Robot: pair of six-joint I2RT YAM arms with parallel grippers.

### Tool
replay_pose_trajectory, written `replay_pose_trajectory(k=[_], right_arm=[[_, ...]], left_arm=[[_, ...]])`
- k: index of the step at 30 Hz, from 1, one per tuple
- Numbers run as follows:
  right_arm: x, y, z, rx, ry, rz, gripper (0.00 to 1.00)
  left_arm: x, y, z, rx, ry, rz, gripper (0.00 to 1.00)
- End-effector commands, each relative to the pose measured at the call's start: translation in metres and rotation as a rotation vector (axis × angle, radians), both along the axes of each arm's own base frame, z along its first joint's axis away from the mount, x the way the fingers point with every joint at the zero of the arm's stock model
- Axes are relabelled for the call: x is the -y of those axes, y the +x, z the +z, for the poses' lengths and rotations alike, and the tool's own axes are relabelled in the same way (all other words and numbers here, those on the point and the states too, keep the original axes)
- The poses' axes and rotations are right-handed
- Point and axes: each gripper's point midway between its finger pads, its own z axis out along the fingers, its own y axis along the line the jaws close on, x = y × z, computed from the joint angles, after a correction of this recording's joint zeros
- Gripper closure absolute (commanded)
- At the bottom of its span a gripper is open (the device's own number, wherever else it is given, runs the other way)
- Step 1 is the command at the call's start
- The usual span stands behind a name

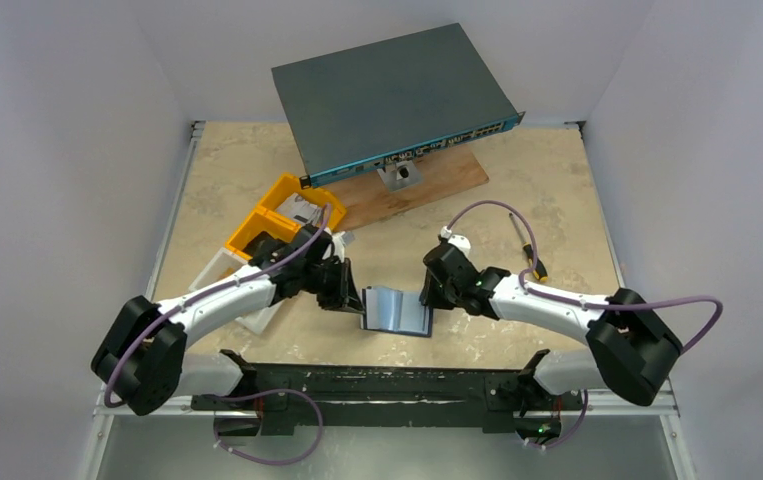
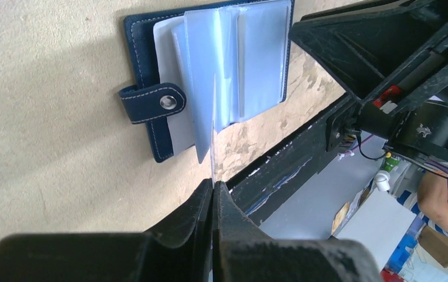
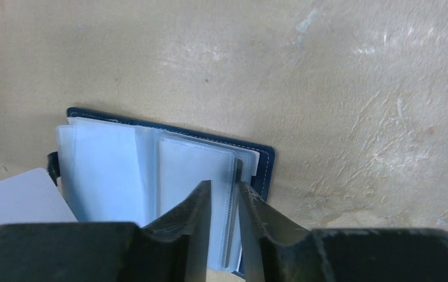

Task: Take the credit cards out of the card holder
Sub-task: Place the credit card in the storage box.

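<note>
In the right wrist view the bottom edge cuts the card holder (image 3: 168, 155), and the right gripper (image 3: 223, 187) hides its near part; we cannot tell whether those fingers touch the sleeves between them. A pale card (image 3: 19, 197) runs off the left edge. From the left wrist we see it edge-on only, a thin line above the left gripper (image 2: 214, 183). From above, the left arm covers part of the yellow bins (image 1: 279, 190), whose contents are too small to make out.

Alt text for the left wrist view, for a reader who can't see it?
The left end effector is shut on a thin pale credit card seen edge-on, above the tan table. Beyond it the navy card holder lies open, clear sleeves fanned, its studded tab sticking out; the right arm fills the upper right.
</note>
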Motion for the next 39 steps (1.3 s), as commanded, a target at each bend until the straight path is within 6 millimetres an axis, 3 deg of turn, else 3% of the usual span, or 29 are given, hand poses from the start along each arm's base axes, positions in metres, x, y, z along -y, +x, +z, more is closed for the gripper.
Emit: replay_pose_trajectory(k=[1, 8, 12, 26, 33, 39], right_arm=[[-0.009, 0.021, 0.044, 0.115, 0.035, -0.001, 0.68], [-0.022, 0.031, 0.084, 0.2, 0.113, 0.031, 0.22], [-0.025, 0.033, 0.098, 0.236, 0.144, 0.04, 0.02], [-0.021, 0.032, 0.121, 0.319, 0.2, 0.047, 0.01], [-0.018, 0.032, 0.126, 0.342, 0.197, 0.045, 0.01], [-0.014, 0.033, 0.135, 0.372, 0.188, 0.051, 0.01]], left_arm=[[-0.005, 0.005, 0.017, 0.065, -0.012, 0.006, 1.0], [-0.017, 0.009, 0.034, 0.099, -0.019, 0.051, 1.0], [-0.031, 0.014, 0.044, 0.123, -0.002, 0.113, 1.0], [-0.111, 0.048, 0.088, 0.239, 0.079, 0.545, 1.0], [-0.131, 0.09, 0.132, 0.294, 0.012, 0.667, 1.0], [-0.144, 0.139, 0.146, 0.291, -0.044, 0.778, 1.0]])
